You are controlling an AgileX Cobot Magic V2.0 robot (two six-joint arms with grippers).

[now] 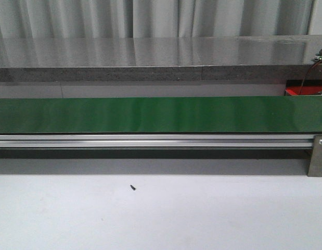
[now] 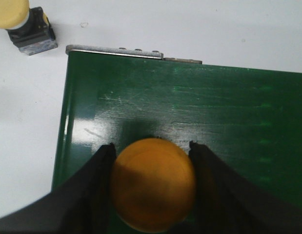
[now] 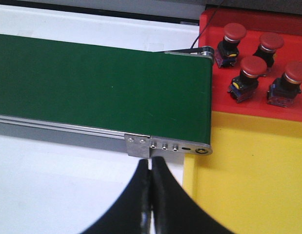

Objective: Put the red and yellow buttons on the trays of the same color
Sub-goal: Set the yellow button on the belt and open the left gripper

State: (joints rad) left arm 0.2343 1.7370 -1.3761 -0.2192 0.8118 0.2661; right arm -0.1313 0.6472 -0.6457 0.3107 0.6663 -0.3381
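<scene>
In the left wrist view my left gripper (image 2: 151, 148) is shut on a yellow button (image 2: 153, 183), held over the end of the green conveyor belt (image 2: 214, 112). Another yellow button (image 2: 24, 22) on a black base stands on the white table beside the belt end. In the right wrist view my right gripper (image 3: 151, 168) is shut and empty above the white table, next to the yellow tray (image 3: 248, 180). Several red buttons (image 3: 248, 73) stand on the red tray (image 3: 224, 92) past the belt's end (image 3: 116, 87). Neither gripper shows in the front view.
The front view shows the green belt (image 1: 150, 114) running left to right with its aluminium rail (image 1: 150, 140), a grey shelf behind, and a bit of the red tray (image 1: 301, 91) at the far right. A small dark speck (image 1: 132, 187) lies on the white table.
</scene>
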